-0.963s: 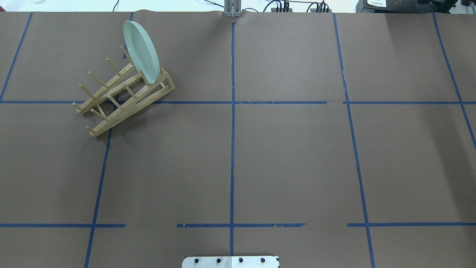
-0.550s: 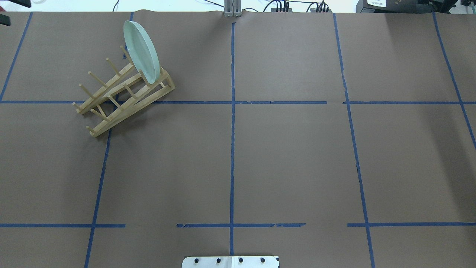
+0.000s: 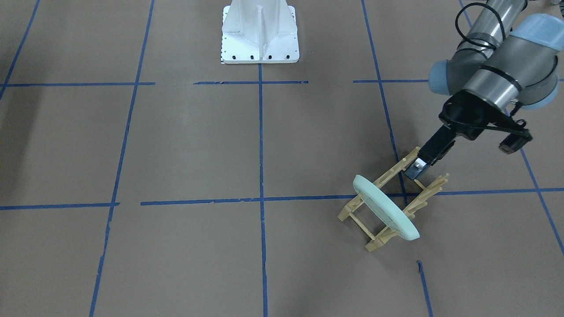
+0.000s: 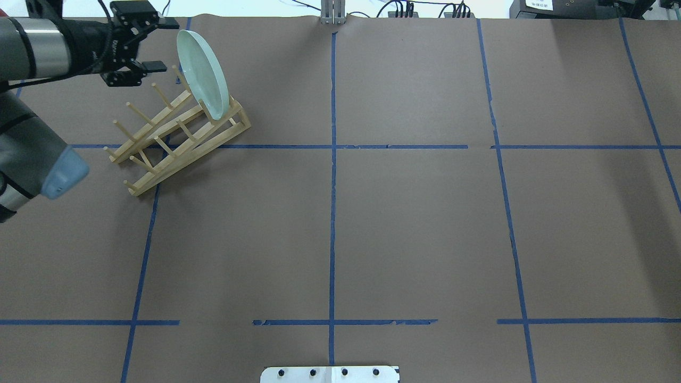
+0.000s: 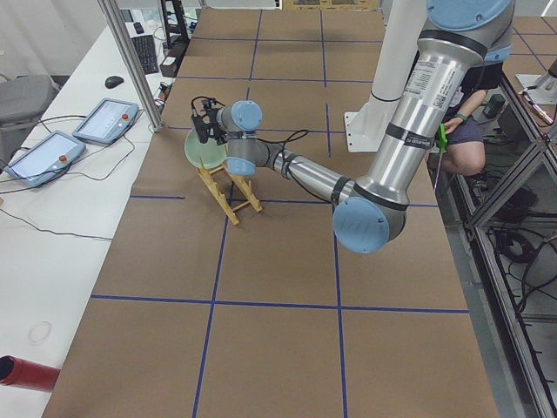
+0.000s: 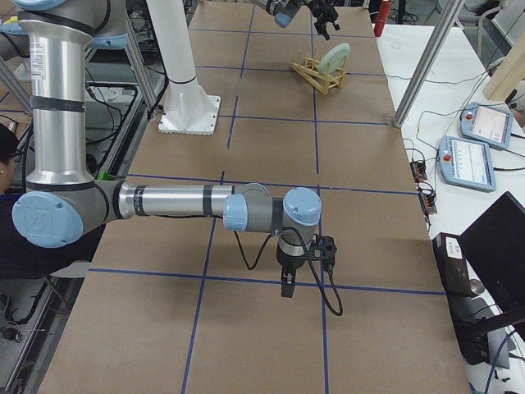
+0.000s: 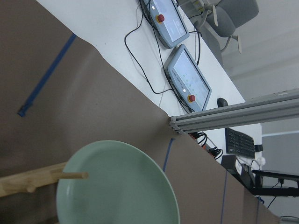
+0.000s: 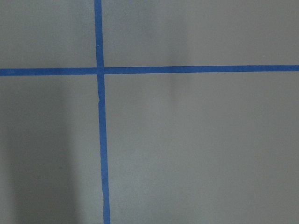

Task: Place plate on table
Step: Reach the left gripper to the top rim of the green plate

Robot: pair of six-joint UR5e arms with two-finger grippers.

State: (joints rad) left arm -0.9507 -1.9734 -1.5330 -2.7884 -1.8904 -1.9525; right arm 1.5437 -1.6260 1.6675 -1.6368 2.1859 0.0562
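The pale mint-green plate (image 4: 203,74) stands on edge in the far end slot of a light wooden peg rack (image 4: 175,139) on the brown table (image 4: 415,223). It also shows in the front view (image 3: 385,207) and fills the lower part of the left wrist view (image 7: 117,186). My left gripper (image 4: 165,45) is open and empty. It hovers above the rack just left of the plate, its fingers level with the plate's upper part and apart from it. My right gripper (image 6: 287,283) hangs low over bare table near the robot's right end; I cannot tell whether it is open or shut.
The white robot base (image 3: 260,33) stands at the near middle edge. Beyond the table's far edge are teach pendants (image 7: 184,77), cables and an aluminium post (image 5: 130,61). The right wrist view has only taped paper (image 8: 196,140).
My left arm has come into the overhead view from the left, and its open gripper now sits beside the plate. The plate and the rack have not moved.
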